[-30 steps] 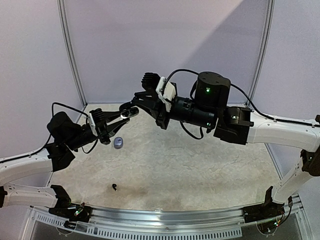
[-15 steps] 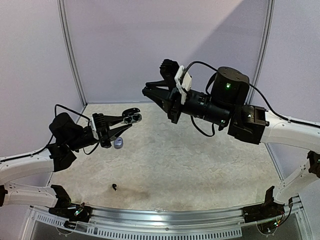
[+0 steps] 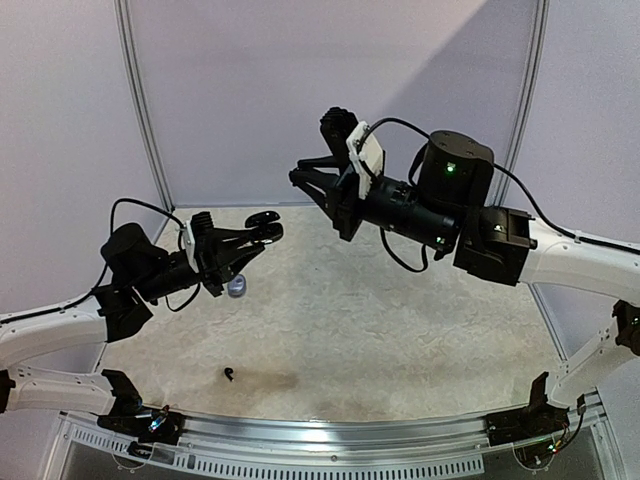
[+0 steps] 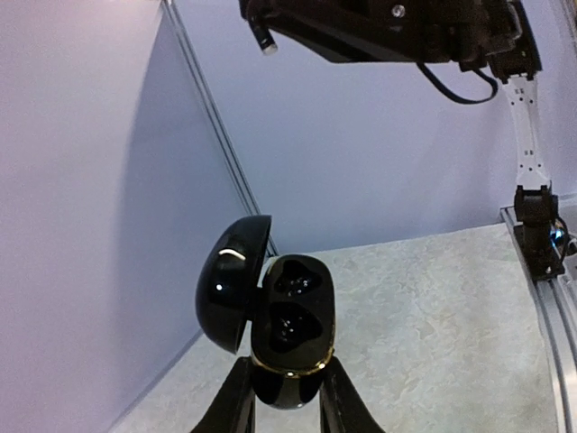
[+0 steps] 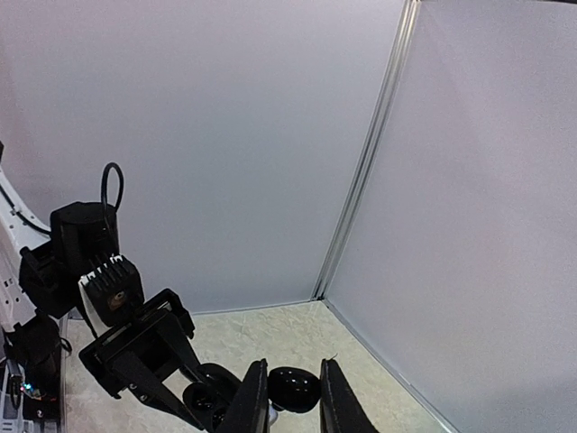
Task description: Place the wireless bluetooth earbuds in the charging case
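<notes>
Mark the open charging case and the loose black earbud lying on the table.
charging case (image 4: pixel 293 311), left wrist view, on its open lower shell.
black earbud (image 3: pixel 230 375), top external view, on its body.

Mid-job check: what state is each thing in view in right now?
Case: lid open, held off the table.
Left pincer: shut on the case.
Right pincer: raised, apart from the case; grip cannot be told.
Black earbud: loose on the table, near edge.
Small pale item: lying on the table below the left pincer.
</notes>
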### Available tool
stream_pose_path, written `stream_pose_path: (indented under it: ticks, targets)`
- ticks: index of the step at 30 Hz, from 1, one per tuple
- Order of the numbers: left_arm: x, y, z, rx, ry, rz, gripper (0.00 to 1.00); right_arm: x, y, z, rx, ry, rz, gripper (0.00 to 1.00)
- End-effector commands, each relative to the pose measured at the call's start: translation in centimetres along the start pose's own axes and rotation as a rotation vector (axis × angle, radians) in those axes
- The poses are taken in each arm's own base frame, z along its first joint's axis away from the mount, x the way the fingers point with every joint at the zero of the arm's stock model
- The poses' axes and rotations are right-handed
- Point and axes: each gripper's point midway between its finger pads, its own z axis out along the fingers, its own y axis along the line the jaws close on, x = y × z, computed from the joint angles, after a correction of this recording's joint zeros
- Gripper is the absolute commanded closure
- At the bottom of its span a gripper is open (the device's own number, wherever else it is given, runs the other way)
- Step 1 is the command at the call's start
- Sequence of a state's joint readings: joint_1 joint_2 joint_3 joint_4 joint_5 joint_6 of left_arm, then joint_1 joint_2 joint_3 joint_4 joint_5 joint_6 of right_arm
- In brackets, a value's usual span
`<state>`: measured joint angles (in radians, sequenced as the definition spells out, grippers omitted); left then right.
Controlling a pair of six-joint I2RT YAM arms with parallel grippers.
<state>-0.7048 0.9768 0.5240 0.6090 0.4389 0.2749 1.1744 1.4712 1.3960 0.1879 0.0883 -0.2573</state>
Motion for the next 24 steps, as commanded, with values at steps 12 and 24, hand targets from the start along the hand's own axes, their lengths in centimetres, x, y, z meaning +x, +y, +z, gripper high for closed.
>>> stream_pose_path:
  ticks: [12, 24]
  targets:
    - [-0.5, 0.0, -0.3, -0.005, -0.004, -0.195, 1.00, 2.6, 4.1, 2.0, -0.201, 0.081, 0.091, 1.00]
    - [-1.1, -2.1, -0.4, 0.197, -0.047, -0.167, 1.00, -0.7, 5.7, -1.9, -0.400, 0.006, 0.075, 1.00]
